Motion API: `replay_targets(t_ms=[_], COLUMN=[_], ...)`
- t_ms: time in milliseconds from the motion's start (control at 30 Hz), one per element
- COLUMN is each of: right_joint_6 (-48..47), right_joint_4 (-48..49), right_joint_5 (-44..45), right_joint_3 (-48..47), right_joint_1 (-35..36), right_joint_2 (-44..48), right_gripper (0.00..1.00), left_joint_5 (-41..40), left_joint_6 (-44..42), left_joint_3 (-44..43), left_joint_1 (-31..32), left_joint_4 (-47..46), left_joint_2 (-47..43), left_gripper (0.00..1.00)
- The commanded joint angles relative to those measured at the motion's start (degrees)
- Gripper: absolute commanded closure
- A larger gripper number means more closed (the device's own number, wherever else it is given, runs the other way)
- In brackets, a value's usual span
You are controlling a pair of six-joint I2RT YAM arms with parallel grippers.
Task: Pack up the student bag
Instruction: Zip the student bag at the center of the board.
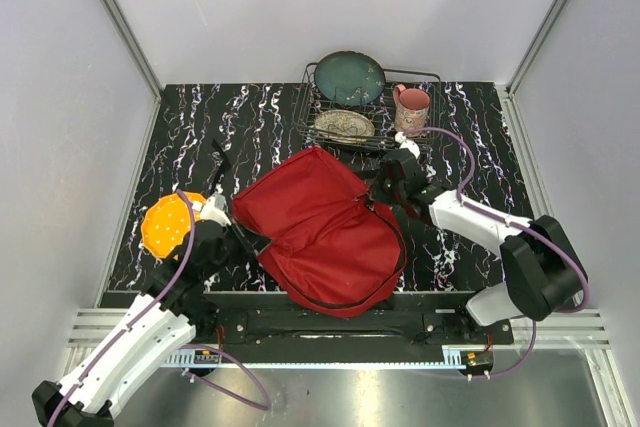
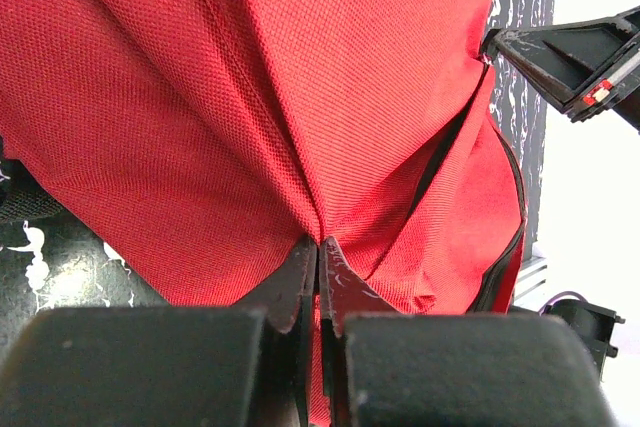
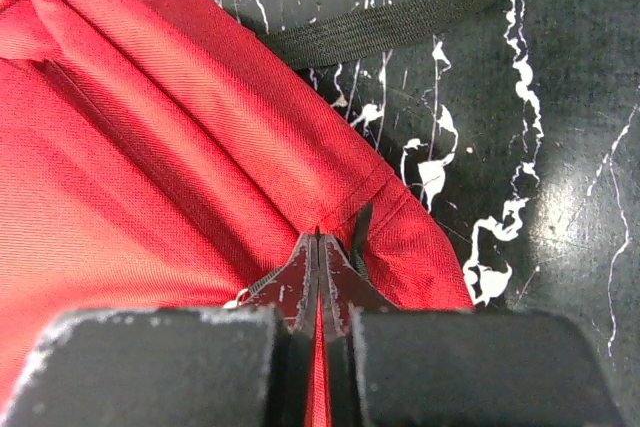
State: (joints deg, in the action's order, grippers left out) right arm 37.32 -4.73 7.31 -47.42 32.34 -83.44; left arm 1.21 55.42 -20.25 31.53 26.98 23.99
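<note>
The student bag (image 1: 325, 232), a large red fabric backpack with black trim, lies slumped in the middle of the black marbled table. My left gripper (image 1: 248, 237) is at its left edge, and in the left wrist view its jaws (image 2: 318, 243) are shut on a fold of the red fabric (image 2: 250, 97). My right gripper (image 1: 383, 190) is at the bag's upper right edge. In the right wrist view it (image 3: 318, 237) is shut on red cloth beside the zipper (image 3: 262, 282). A black strap (image 3: 400, 17) lies on the table beyond.
A wire dish rack (image 1: 308, 97) at the back holds a teal plate (image 1: 350, 77) and a patterned plate (image 1: 344, 126), with a pink mug (image 1: 411, 107) to its right. An orange dotted disc (image 1: 165, 225) sits by my left wrist. White walls enclose the table.
</note>
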Motion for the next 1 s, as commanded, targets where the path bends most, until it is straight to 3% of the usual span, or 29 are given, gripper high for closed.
replay_targets(t_ms=[0,233,433,633,833,967], right_joint_6=[-2.6,-2.9,-1.8,-2.5,-7.6,-7.5], right_joint_4=[1.5,1.8,1.7,-2.6,-5.6,-7.4], right_joint_5=[5.7,3.4,0.9,-1.2,7.4,7.2], right_joint_3=[0.4,1.3,4.9,2.7,0.8,-1.5], right_joint_1=[-4.4,-5.3,-5.3,-5.4,-5.4,-5.4], right_joint_2=[1.7,4.4,10.5,13.7,14.0,12.4], right_gripper=[1.00,1.00,1.00,1.00,1.00,1.00], left_joint_5=[-2.2,0.0,-3.1,-1.6,2.7,8.9], left_joint_6=[-2.4,-7.1,-13.6,-18.7,-22.5,-24.2], left_joint_3=[-2.3,-3.1,-9.5,-15.2,-16.0,-16.6], left_joint_1=[-1.8,-3.8,-5.0,-8.8,-15.0,-18.9], left_joint_4=[2.4,-1.1,-0.9,-2.4,-3.7,-5.7], left_joint_2=[-0.7,5.1,13.7,20.6,23.3,25.2], left_gripper=[1.00,1.00,1.00,1.00,1.00,1.00])
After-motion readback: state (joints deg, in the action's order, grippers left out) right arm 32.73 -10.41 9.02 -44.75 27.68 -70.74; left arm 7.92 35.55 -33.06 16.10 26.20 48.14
